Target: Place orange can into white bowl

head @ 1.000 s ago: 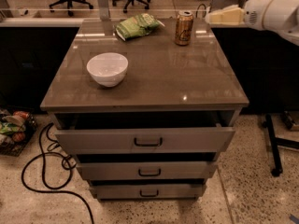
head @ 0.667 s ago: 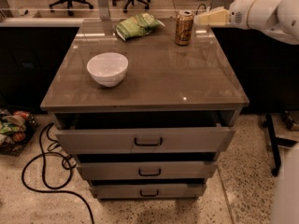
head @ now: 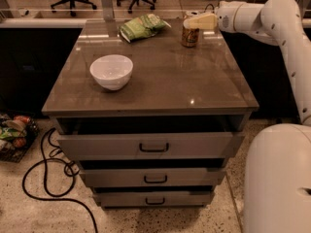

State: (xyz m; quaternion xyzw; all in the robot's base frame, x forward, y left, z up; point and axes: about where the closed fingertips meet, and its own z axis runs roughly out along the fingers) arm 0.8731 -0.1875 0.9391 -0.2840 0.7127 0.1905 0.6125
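Note:
The orange can (head: pixel 189 36) stands upright near the far right of the grey cabinet top (head: pixel 160 81). The white bowl (head: pixel 112 71) sits empty on the left part of the top, well apart from the can. My gripper (head: pixel 193 20) reaches in from the right on the white arm (head: pixel 272 13) and is at the can's top rim, covering part of it. The can still rests on the surface.
A green crinkly snack bag (head: pixel 142 26) lies at the far edge, left of the can. The cabinet's top drawer (head: pixel 153 144) stands slightly open. Black cables (head: pixel 48 174) and a basket of items (head: pixel 14 132) lie on the floor at left. Office chairs stand behind.
The arm has moved left, bringing the gripper from right of the can to its top. The can, bowl and bag have not moved.

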